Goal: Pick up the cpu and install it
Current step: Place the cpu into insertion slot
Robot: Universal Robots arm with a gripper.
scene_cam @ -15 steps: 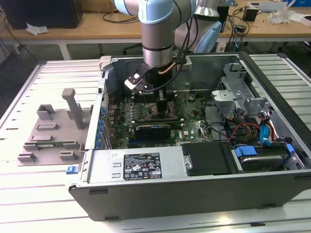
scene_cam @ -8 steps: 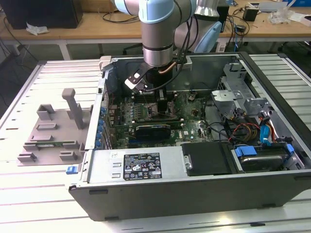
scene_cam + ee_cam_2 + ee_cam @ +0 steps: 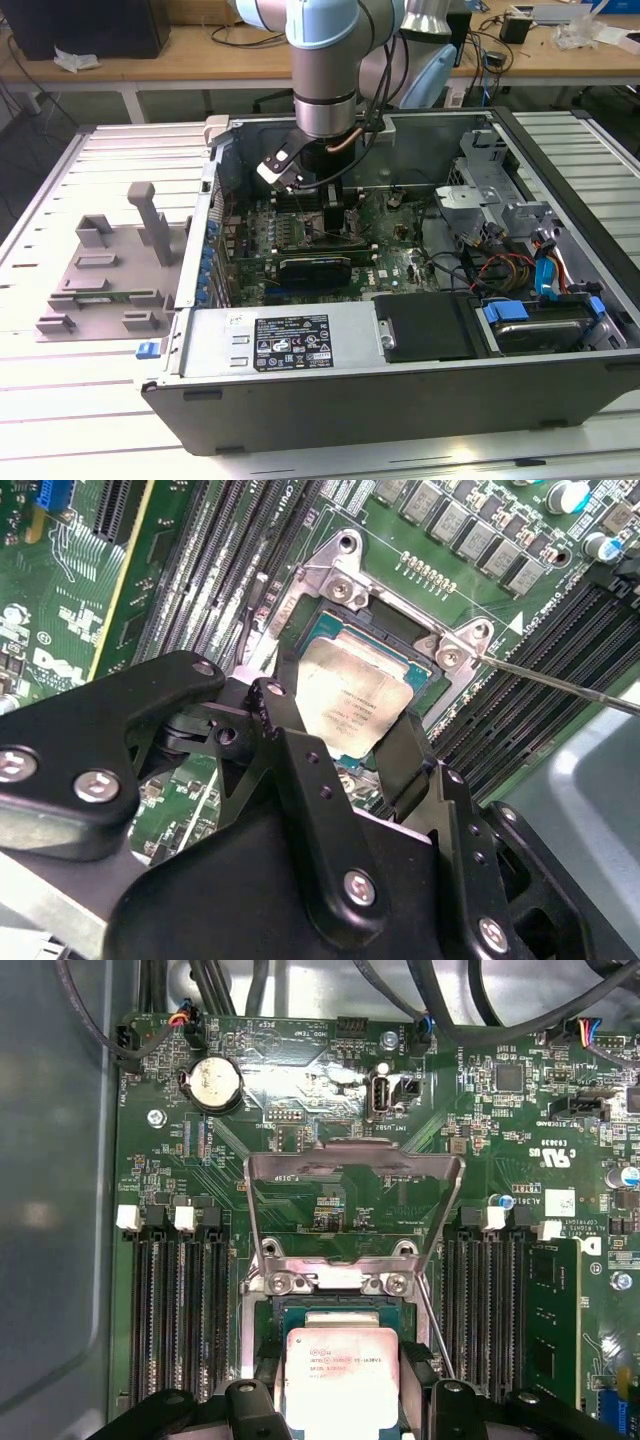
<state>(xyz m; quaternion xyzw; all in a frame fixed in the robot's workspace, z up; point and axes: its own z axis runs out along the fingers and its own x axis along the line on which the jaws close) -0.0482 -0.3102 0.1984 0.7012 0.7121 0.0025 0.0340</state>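
closest to you in the second wrist view are the gripper's (image 3: 340, 730) black links and screws. its two fingers (image 3: 285, 742) are drawn in against opposite edges of the cpu (image 3: 350, 705). the pincer stands only as wide as the chip and has hold of it.

now take it biggest first. the slatted metal table (image 3: 60, 410) carries everything. on it lies the open computer case (image 3: 400, 400), with its near wall toward the exterior camera. the arm (image 3: 325, 80) reaches down from above into the case, over the part nearer the exterior view's left. the green motherboard (image 3: 330, 1070) covers the case floor under the wrist. outside the case, at the exterior view's left, the grey plastic tray (image 3: 75, 280) with upright blocks sits on the table just beside the case wall.

on the board you see black memory slots (image 3: 170, 1310) on both sides of the socket (image 3: 335, 1280). the socket's metal load plate (image 3: 355, 1157) is flipped up and open, and its thin lever (image 3: 560, 685) sticks out to one side. the cpu, silver top up, sits between the fingers directly over the open socket in both wrist views. you cannot tell whether it touches the socket bed. a round coin battery (image 3: 211, 1082) lies on the board beyond the load plate.
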